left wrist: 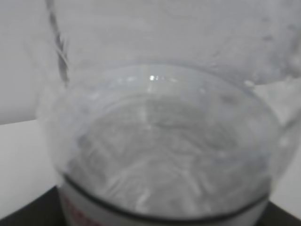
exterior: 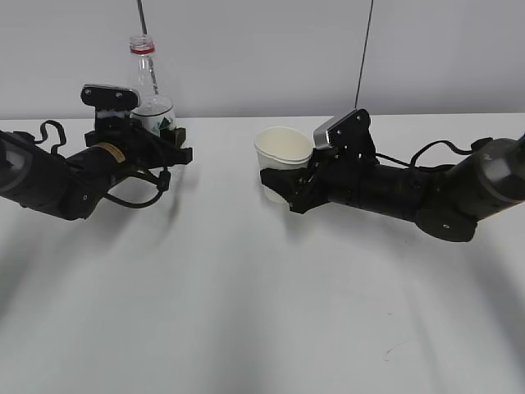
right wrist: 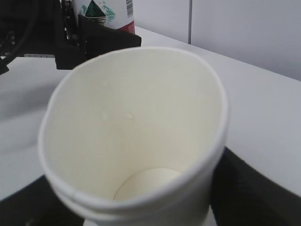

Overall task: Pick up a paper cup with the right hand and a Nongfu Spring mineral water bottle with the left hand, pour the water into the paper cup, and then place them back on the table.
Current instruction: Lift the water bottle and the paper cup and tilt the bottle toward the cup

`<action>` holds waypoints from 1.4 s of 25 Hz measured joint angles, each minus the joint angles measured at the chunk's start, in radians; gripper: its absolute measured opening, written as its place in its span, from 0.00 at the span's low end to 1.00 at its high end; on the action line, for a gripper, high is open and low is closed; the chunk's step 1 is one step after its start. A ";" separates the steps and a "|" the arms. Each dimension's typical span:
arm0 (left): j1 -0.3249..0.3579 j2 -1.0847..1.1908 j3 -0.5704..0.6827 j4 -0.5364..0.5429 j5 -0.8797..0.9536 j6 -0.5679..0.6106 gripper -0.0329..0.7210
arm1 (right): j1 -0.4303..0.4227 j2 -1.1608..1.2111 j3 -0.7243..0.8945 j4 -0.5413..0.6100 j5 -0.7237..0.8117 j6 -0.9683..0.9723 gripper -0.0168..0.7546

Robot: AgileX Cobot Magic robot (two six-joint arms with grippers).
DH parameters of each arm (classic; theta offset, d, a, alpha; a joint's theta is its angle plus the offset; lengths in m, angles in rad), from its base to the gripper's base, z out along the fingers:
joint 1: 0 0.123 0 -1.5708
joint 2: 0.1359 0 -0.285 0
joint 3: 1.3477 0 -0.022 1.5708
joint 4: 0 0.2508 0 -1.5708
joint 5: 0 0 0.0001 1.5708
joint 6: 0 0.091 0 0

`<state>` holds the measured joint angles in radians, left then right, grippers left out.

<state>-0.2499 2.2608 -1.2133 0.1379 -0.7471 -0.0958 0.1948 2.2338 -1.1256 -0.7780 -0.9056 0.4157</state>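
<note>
Exterior view: the left hand (exterior: pixel 164 144) is reaching in low over the table (exterior: pixel 246 312), its jaws closing around the lower body of the bottle (exterior: pixel 150 86), which is standing upright between the fingers with its red neck ring above the wrist block. The right hand (exterior: pixel 283 182) is lying low on the opposite side, its fingers clamping the middle of the cup (exterior: pixel 283 160); the cup is sitting upright with its mouth open upward, just ahead of the silver-grey wrist box. Bottle and cup are standing well apart.

Left wrist view: the clear bottle (left wrist: pixel 160 155) is filling the frame directly ahead of the camera, the top edge of its label showing at the bottom; the fingers are largely hidden.

Right wrist view: the cup (right wrist: pixel 136 141) is sitting right in front of the camera, its inside looking dry. Beyond its rim, the bottle label (right wrist: pixel 101 9) is showing between the black fingers of the left hand (right wrist: pixel 101 40).
</note>
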 joint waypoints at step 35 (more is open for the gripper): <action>0.186 0.010 -0.148 0.766 -0.257 -0.061 0.57 | 0.122 0.002 -0.084 -0.092 -0.026 0.041 0.69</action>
<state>-0.0641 2.2704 -1.3613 0.9040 -1.0042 -0.1569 0.3167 2.2358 -1.2092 -0.8696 -0.9314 0.4571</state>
